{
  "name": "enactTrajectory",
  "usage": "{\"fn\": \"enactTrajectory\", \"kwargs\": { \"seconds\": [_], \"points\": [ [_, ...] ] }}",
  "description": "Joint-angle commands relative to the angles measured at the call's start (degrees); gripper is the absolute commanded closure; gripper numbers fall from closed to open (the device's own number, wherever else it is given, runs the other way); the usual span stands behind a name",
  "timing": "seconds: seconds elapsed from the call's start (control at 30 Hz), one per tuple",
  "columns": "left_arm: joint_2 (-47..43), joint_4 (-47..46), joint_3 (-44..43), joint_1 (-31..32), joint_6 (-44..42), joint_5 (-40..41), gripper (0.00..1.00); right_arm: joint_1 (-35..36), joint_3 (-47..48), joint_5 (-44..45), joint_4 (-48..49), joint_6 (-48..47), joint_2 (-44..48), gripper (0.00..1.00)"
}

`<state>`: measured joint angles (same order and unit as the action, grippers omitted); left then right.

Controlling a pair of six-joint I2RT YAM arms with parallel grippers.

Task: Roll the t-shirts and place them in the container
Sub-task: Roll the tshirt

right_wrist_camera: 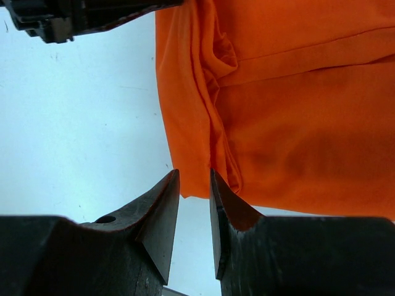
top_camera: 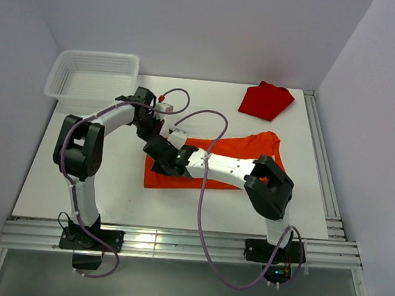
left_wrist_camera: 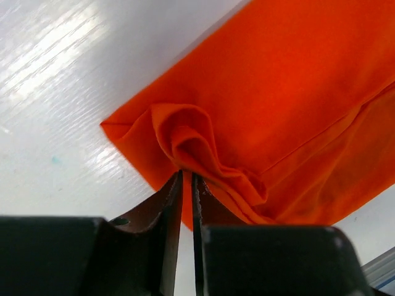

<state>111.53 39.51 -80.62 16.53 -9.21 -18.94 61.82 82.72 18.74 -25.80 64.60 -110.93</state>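
So the orange t-shirt (top_camera: pixel 246 149) is lying flattened in a long strip in the middle of the worktop (top_camera: pixel 123 197), and both arms are crowding in at its left end. The left fingers (left_wrist_camera: pixel 178 185) are sitting at the far corner of that end, squeezed nearly together and pinching a little bunched-up fold of the orange cloth, which is puckering up right at their tips. The right fingers (right_wrist_camera: pixel 170 185) are hanging at the near corner of the same end, standing a bit apart with the hem right in front of the tips. They aren't clamping anything as far as I can see. In the right wrist view a raised wrinkle is running along that end edge, from one set of fingers toward the other. The red t-shirt (top_camera: pixel 265 101) is sitting folded flat just behind the orange one's right part, a small gap away from it. A white basket (top_camera: pixel 98 54) is sitting out past the orange shirt's left end, toward the back.
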Motion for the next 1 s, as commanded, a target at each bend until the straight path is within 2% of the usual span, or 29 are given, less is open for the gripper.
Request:
{"fn": "enactTrajectory", "kwargs": {
  "seconds": [0.0, 0.2, 0.37, 0.5, 0.6, 0.63, 0.67, 0.8, 0.97],
  "points": [
    [0.3, -1.9, -3.0, 1.4, 1.3, -1.4, 0.83, -0.5, 1.7, 0.4, 1.2, -0.7, -1.2, 0.66],
    [1.9, -2.1, -4.4, 2.2, 1.9, 0.0, 0.81, -0.4, 1.4, -1.1, 1.1, 0.0, -3.7, 0.65],
    [3.5, -2.5, -4.4, 2.1, 2.3, 1.0, 0.82, -0.3, 0.7, -2.2, 1.5, 0.4, -5.7, 0.58],
    [4.3, -2.9, -4.0, 2.2, 2.3, 1.7, 0.82, 0.1, -1.1, -2.9, 2.8, 1.1, -6.0, 0.6],
    [5.1, -3.2, -4.1, 2.2, 2.4, 2.9, 0.82, 0.7, -2.8, -2.6, 2.9, 2.5, -4.6, 0.76],
    [5.3, -3.4, -4.2, 2.2, 2.6, 3.1, 0.82, 0.8, -3.3, -2.4, 2.9, 2.8, -4.3, 0.88],
    [5.8, -3.5, -4.2, 2.2, 2.7, 3.9, 0.82, 0.9, -3.7, -2.3, 3.0, 3.2, -3.9, 0.92],
    [6.6, -4.6, -3.9, 2.2, 3.0, 5.4, 0.82, 1.7, -5.1, -2.3, 3.0, 4.3, -3.2, 1.0],
    [6.5, -4.9, -3.8, 2.2, 3.0, 6.0, 0.82, 2.7, -5.4, -2.1, 2.6, 4.9, -3.9, 0.98]
  ]
}}
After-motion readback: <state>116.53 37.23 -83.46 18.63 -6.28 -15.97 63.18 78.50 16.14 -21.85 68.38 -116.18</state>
